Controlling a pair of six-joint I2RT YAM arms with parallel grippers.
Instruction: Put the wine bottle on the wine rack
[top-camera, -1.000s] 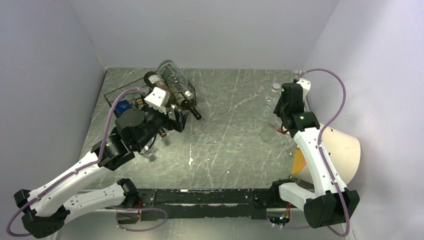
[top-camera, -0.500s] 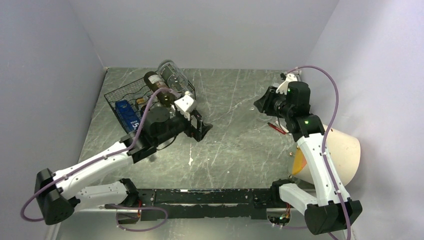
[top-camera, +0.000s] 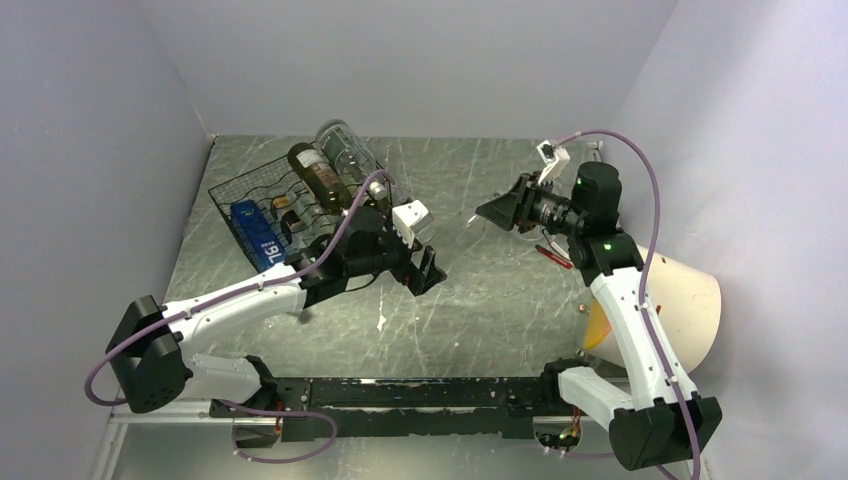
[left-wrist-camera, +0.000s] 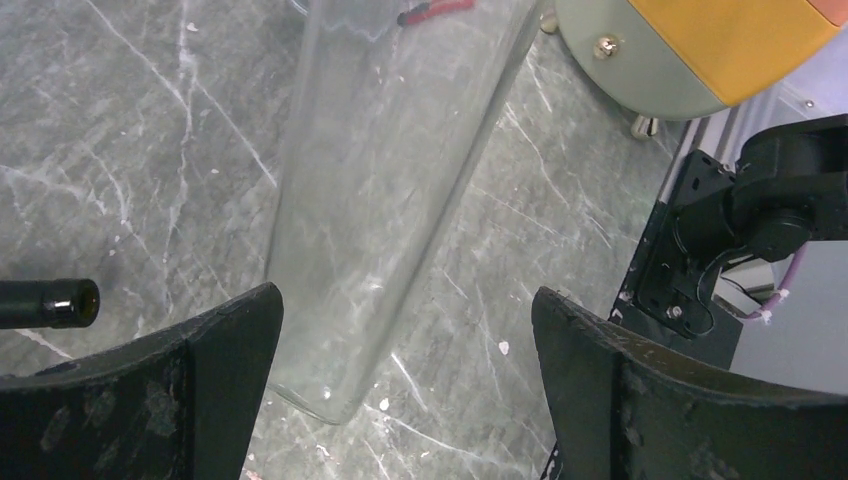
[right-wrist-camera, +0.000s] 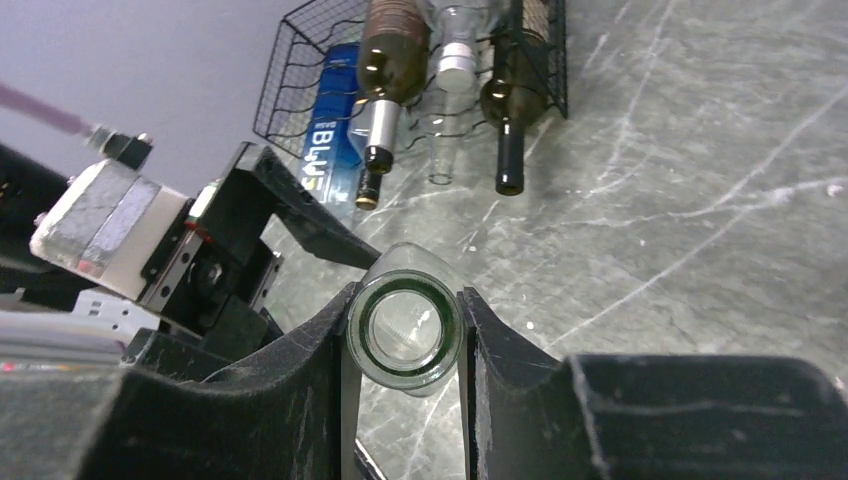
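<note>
A clear glass wine bottle (left-wrist-camera: 380, 180) is held off the table, tilted steeply with its base down. My right gripper (right-wrist-camera: 405, 335) is shut on its neck just below the mouth (right-wrist-camera: 404, 328); in the top view this gripper (top-camera: 500, 212) points left. My left gripper (left-wrist-camera: 410, 400) is open, and the bottle's base sits between and just beyond its fingers without touching them; in the top view it (top-camera: 432, 272) is mid-table. The black wire wine rack (top-camera: 262, 190) stands at the back left, holding dark bottles and a clear one, and also shows in the right wrist view (right-wrist-camera: 300, 60).
A blue carton (top-camera: 255, 232) lies in the rack's near side. A dark bottle neck (left-wrist-camera: 50, 302) pokes in beside my left finger. A beige and yellow domed object (top-camera: 685, 300) sits at the right wall, and a red tool (top-camera: 553, 255) lies nearby.
My left arm swung away from the rack to the table's middle. My right arm lifted the clear bottle and tipped it aslant, base down toward the left gripper.
</note>
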